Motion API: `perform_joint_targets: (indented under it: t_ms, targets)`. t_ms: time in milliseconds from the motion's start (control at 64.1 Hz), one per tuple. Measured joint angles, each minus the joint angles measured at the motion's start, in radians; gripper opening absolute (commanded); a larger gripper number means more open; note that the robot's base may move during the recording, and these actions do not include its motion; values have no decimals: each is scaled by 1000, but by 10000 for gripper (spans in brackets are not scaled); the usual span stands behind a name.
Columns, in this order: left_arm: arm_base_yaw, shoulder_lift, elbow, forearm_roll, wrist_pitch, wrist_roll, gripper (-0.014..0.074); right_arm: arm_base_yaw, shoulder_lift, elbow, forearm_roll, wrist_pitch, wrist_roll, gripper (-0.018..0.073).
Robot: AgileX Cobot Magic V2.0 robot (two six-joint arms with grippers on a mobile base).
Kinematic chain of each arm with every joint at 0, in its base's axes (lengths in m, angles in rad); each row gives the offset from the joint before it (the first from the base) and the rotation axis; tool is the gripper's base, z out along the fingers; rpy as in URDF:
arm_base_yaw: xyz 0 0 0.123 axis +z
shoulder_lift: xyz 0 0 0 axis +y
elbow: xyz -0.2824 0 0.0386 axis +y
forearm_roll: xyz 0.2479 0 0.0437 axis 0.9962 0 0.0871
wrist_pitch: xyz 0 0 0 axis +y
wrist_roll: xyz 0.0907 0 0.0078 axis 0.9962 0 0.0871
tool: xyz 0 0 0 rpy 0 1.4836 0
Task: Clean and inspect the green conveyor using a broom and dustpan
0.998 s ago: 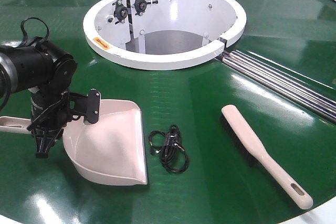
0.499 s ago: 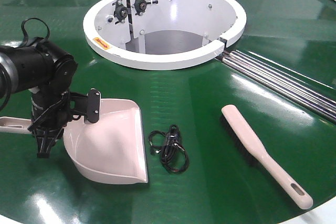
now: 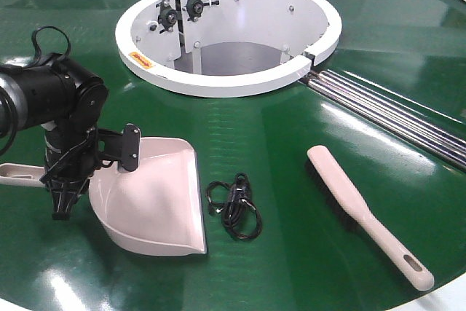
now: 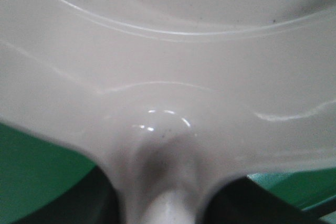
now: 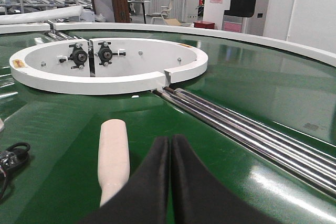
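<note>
Glossy pale-pink dustpan [image 3: 156, 194], left fingers [image 3: 131, 147] astride its neck — grip unclear, right fingers [image 5: 152, 182] together

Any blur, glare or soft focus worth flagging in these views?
Left wrist view: out of focus, the dustpan fills it as a pale blur with small highlights. Front view: sharp, though bright glare streaks the green conveyor. Right wrist view: distance crisp, the shut right tool and the broom near the lens look soft.
</note>
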Motion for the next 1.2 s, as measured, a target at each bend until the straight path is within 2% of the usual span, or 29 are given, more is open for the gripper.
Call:
perform_joint_targets:
  t_ms: [733,889,967,1092,1201]
  targets:
    - [0,0,0,0,-1,0,-6,0,0,0,0,-7,0,-9]
    - [0,0,0,0,-1,0,-6,0,0,2,0,-178,0,-9]
    - [0,0,0,0,-1,0,-6,0,0,-32,0,-202,0,-9]
    - [0,0,0,0,-1,0,-6,0,47,-187,3,-134,7,-9]
    - [0,0,0,0,-2,0,-6,0,181,-364,8,40,32,-9]
